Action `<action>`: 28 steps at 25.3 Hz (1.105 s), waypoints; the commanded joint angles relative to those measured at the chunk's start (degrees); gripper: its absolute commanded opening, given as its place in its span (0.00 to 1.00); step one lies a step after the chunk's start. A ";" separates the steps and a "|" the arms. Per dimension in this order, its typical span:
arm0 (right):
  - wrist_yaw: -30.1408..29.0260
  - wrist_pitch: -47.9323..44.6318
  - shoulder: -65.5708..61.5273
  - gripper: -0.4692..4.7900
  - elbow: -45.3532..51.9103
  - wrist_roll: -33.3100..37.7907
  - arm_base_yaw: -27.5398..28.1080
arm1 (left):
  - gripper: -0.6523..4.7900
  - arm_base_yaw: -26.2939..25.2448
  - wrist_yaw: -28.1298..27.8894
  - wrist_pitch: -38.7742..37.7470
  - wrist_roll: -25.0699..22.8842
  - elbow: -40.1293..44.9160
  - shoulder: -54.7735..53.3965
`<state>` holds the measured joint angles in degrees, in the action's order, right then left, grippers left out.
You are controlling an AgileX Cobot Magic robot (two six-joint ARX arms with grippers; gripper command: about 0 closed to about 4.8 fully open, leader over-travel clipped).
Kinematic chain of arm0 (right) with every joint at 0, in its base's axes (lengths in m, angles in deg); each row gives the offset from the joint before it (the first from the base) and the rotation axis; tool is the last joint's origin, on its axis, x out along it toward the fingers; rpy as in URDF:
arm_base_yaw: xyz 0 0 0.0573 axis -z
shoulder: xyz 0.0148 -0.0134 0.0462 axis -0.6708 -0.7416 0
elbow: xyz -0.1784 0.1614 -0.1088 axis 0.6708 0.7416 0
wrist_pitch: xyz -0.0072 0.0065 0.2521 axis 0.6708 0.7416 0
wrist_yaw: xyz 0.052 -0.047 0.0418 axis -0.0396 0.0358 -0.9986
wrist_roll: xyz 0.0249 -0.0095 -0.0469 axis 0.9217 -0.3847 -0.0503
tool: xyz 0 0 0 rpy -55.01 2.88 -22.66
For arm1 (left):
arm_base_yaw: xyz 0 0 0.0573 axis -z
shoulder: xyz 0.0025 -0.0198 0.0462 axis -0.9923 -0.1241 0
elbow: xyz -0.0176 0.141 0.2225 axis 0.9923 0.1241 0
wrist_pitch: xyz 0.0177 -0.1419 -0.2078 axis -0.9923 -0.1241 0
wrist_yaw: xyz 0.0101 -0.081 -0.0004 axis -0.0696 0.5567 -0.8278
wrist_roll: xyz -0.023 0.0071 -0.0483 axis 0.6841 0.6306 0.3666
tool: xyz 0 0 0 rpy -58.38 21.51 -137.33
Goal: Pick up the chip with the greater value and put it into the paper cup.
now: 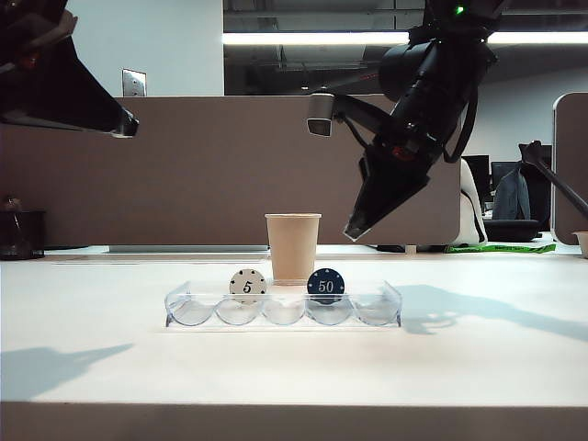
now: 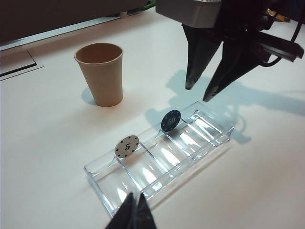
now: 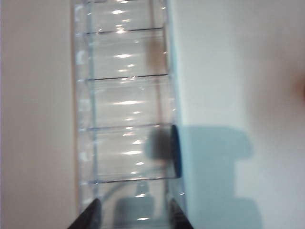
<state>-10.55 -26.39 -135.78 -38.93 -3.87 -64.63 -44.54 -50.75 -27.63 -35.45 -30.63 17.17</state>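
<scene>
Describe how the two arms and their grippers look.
Both arms are black. The right gripper has two long, tapering dark fingers under a grey metal block, with black cables alongside and a green light up top. The left gripper shows only dark, pointed fingertips.

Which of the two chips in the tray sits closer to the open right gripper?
The dark blue chip marked 50; the right gripper hangs open just above it, while the white 5 chip stands farther along the tray.

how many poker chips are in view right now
2. The white 5 chip stands on edge in the clear tray's second slot from the left; the blue 50 chip stands in the fourth. None seem hidden.
</scene>
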 commanded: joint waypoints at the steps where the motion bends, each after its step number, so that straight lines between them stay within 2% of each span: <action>1: -0.55 2.60 0.39 0.44 -0.26 -0.11 -0.02 | 0.11 0.02 0.22 0.33 0.17 -0.22 0.04; 14: -0.96 3.56 1.42 0.44 -0.28 -0.11 -0.04 | 0.11 0.02 0.17 0.35 0.13 -0.22 0.07; 20: -5.07 2.91 1.42 0.44 -0.28 -0.11 -0.04 | 0.11 0.02 0.26 0.31 0.17 -0.22 0.07; 28: -5.57 1.03 1.42 0.44 -0.28 -0.13 -0.31 | 0.11 0.02 0.26 0.31 0.15 -0.22 0.04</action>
<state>-15.29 -24.33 -134.60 -39.04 -3.87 -64.74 -44.54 -50.75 -27.63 -35.45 -30.63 17.17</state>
